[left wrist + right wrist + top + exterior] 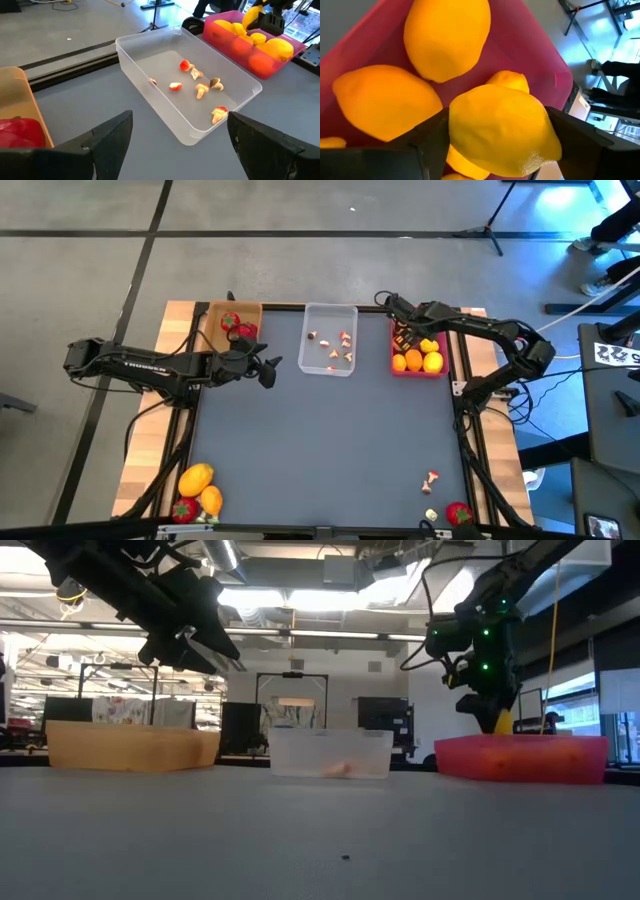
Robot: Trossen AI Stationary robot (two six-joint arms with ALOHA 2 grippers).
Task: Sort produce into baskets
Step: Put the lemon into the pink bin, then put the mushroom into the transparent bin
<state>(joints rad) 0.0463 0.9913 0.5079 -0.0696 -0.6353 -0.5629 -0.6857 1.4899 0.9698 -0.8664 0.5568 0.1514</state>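
My right gripper [403,335] is over the magenta-pink tray [396,366] at the far right and is shut on a yellow lemon-like fruit [502,130]. Other yellow and orange fruits [418,360] lie in that tray. My left gripper [268,370] is open and empty, raised above the table between the tan-brown tray [212,315] and the clear tray [330,312]. Red strawberry-like pieces [238,327] lie in the tan tray. Mushroom-like bits [200,85] lie in the clear tray. My right gripper pinches the yellow fruit by its two opposite sides [457,132] between its two fingers [570,142]. The fingers come from above, pointing down into the pink tray. The fruit [503,722] hangs just above the tray's rim, over the other fruits. Whether it touches them I cannot tell.
Near the front left edge lie two yellow-orange fruits [199,480] and a strawberry [184,510]. Near the front right lie mushroom bits [431,478] and a strawberry [458,513]. The grey table's middle [330,440] is bare. A person's legs [610,240] show beyond the table's far right.
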